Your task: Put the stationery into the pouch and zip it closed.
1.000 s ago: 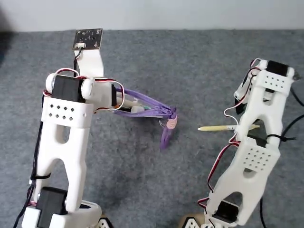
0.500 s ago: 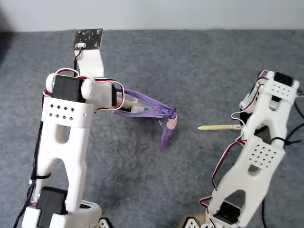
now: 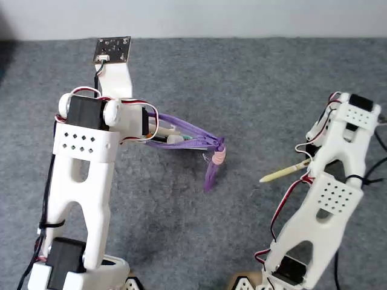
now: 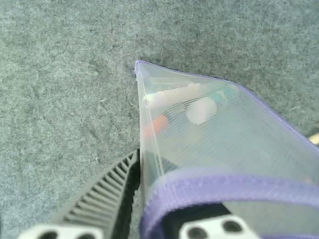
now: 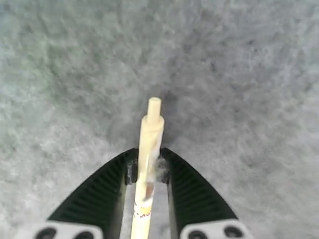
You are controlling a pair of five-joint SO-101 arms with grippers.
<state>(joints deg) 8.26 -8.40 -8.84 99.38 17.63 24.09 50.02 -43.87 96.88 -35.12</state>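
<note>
A clear pouch (image 3: 184,136) with purple trim hangs over the table, my left gripper (image 3: 152,130) shut on its end. Its far corner carries a pink zipper charm (image 3: 219,156) and a purple strap drooping to the carpet. In the left wrist view the pouch (image 4: 219,139) holds a white pen (image 4: 172,94), an orange item (image 4: 158,123) and a white eraser (image 4: 201,110), with my left gripper (image 4: 152,163) clamped on its edge. Right of the pouch, my right gripper (image 3: 305,164) is shut on a cream pen (image 3: 282,174) that slants toward it. The pen (image 5: 150,134) sticks out past the right gripper (image 5: 147,162).
Grey carpet (image 3: 242,84) covers the table, with a pale wall along its far edge. A small dark circuit board (image 3: 112,49) sits on the left arm's far end. A gap of bare carpet separates the pouch's charm from the pen tip.
My right arm has drawn back to the right, and the pen has swung from level to slanting, its tip now lower in the high view. The left arm and pouch have not moved.
</note>
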